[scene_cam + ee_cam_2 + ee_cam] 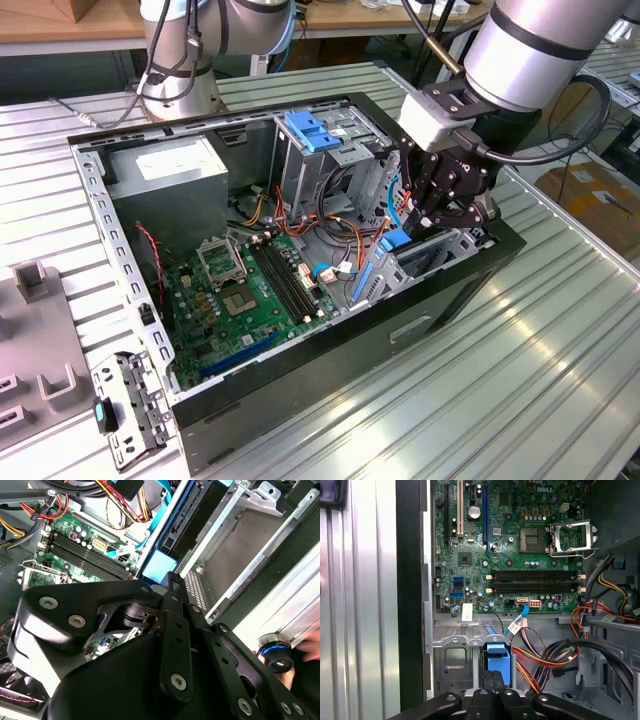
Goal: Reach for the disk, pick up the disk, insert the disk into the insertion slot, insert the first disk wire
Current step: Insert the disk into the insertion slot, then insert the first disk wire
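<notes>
Your end effector point(432, 222) sits low inside the open computer case point(300, 380), right over the disk point(400, 243). From the first wrist view the fingers look drawn close together at the blue carrier's edge, but you cannot tell for sure whether they are clamped on it. The disk point(498, 660) stands on edge directly below the fingers, its long axis running down into the insertion slot point(455, 655), the low grey cage at the case's right-hand end; it looks partly seated, by my reading. Just beside it, orange and red wires point(545, 660) crowd the path. Further off lies the green motherboard point(250, 290). Beyond that, the taller cage with the blue cap point(315, 135), then the power supply point(165, 175).
</notes>
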